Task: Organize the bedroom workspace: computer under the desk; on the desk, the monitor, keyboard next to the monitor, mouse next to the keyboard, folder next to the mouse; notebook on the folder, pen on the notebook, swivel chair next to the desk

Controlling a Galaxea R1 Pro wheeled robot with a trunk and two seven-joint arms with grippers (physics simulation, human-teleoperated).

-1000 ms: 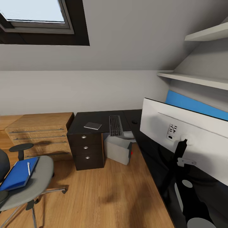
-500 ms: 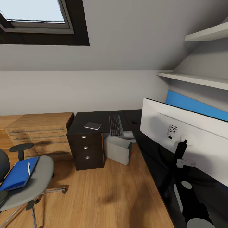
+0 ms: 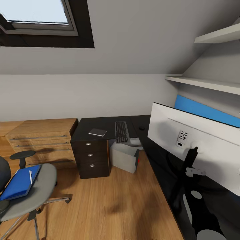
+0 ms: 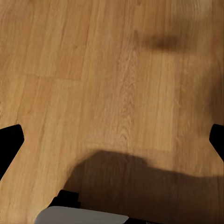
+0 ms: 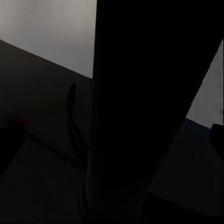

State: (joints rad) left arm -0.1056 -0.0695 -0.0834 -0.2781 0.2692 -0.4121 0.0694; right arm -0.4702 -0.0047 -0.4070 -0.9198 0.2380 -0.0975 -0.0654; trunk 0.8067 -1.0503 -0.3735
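Spreading wide over bare wooden floor (image 4: 121,70), the left gripper (image 4: 112,144) shows only its two black fingertips (image 4: 9,140) at opposite edges of the left wrist view, with nothing between them. The right gripper (image 5: 112,144) also stands spread. Its tips are faint in a very dark right wrist view, either side of a broad black upright shape that cannot be identified and does not visibly touch them.

Seen from the head camera, the monitor (image 3: 200,140) hangs tilted over the near wing of the black desk (image 3: 106,125), its pale back toward the camera. Whether its base rests on the desk cannot be told. A blue panel (image 3: 200,110) leans on the wall behind it, below white shelves (image 3: 206,83).

On the far wing lie the keyboard (image 3: 122,132), with the notebook (image 3: 97,132) just beside it above the drawers and the mouse (image 3: 141,128) near its other side. The computer (image 3: 125,158) sits on the floor under the desk. The swivel chair (image 3: 43,180) stands well apart, carrying the folder (image 3: 18,183) with the pen (image 3: 30,177) on top. A wooden drawer unit (image 3: 43,140) adjoins the desk.
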